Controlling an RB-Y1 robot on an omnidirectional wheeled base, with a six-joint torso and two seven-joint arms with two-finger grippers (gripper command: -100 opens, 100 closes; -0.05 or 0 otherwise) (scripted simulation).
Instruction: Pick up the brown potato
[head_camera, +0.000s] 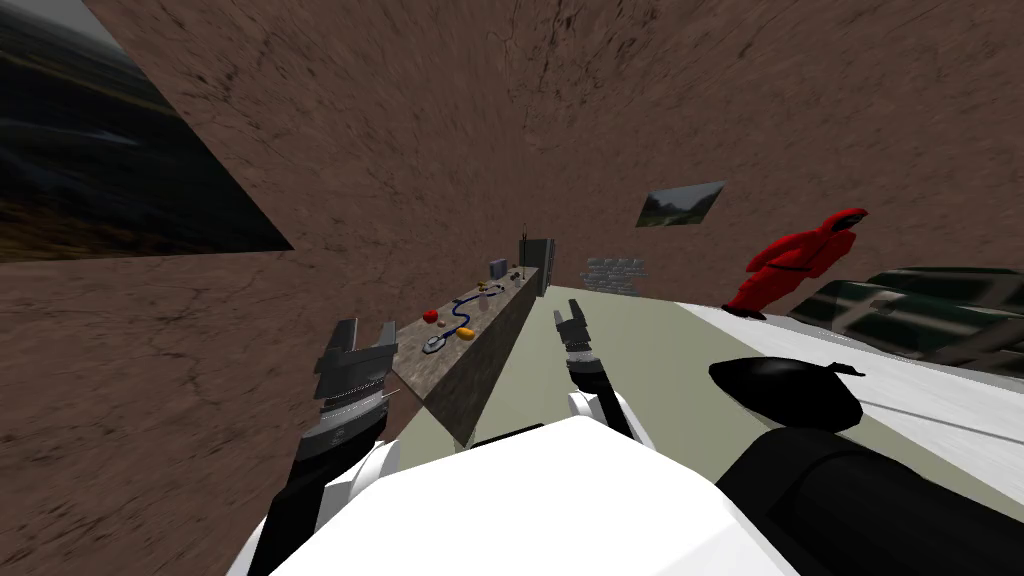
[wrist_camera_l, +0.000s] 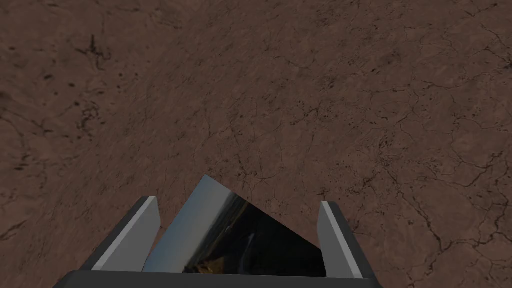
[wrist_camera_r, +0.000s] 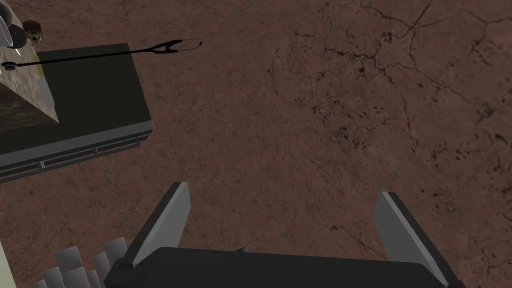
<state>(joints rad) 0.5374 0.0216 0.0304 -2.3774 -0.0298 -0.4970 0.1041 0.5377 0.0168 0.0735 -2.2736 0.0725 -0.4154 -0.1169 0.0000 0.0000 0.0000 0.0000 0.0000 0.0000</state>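
Left gripper and right gripper both stand wide open, holding nothing, near frame centre; small objects lie on the long counter between them, too tiny to tell which is the brown potato

wall — cracked brown | hooded figure — red | floor pale olive

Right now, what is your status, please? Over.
Left gripper, right gripper: jaws open, empty. Potato not made out among small things on counter, far ahead. No obstacle seen.
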